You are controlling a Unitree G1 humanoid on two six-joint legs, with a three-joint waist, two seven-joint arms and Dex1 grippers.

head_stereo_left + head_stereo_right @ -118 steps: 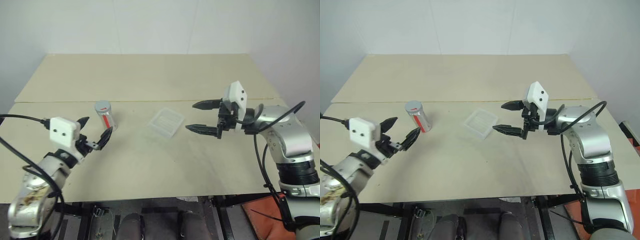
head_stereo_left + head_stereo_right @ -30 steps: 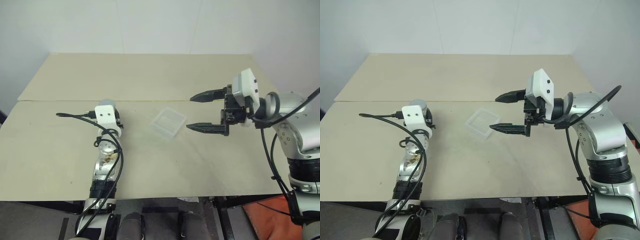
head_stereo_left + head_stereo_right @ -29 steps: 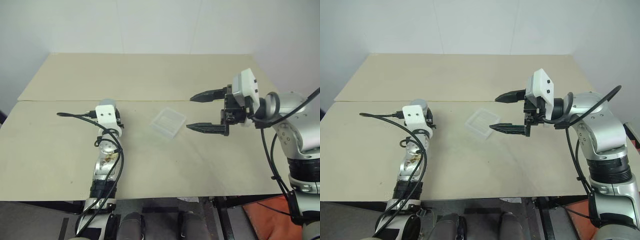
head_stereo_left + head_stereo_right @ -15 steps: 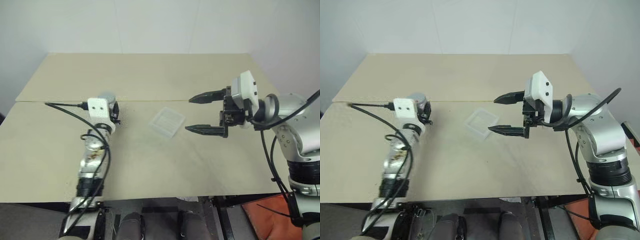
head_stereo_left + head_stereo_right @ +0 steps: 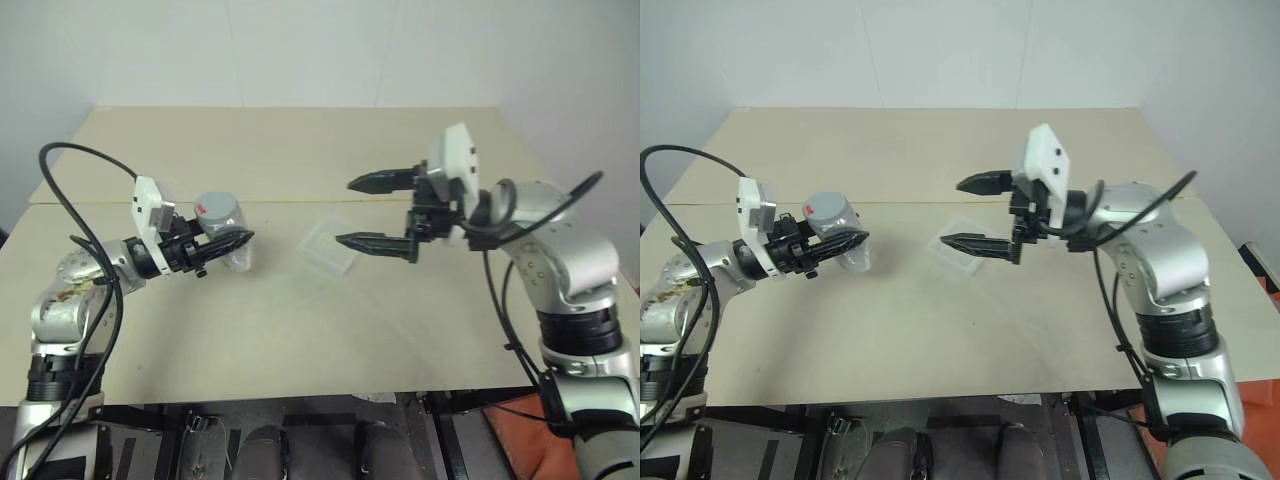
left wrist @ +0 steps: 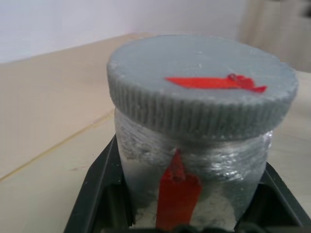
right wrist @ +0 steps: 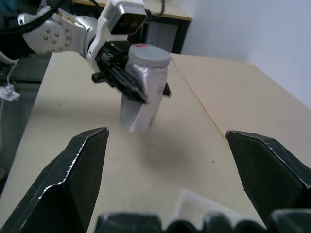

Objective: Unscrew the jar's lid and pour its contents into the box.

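The left claw (image 5: 222, 242) is clamped on the jar (image 5: 222, 228), left of centre in the head views and lifted above the tabletop (image 5: 300, 330). The lid (image 6: 201, 82) is still screwed on. The right claw (image 5: 372, 213), spread wide and empty, hangs right of centre above the box (image 5: 328, 247). Unscrewing and pouring both remain.

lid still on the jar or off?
On. The grey lid sits screwed down on the jar, which the left claw grips by its body; the right claw hangs open, apart.
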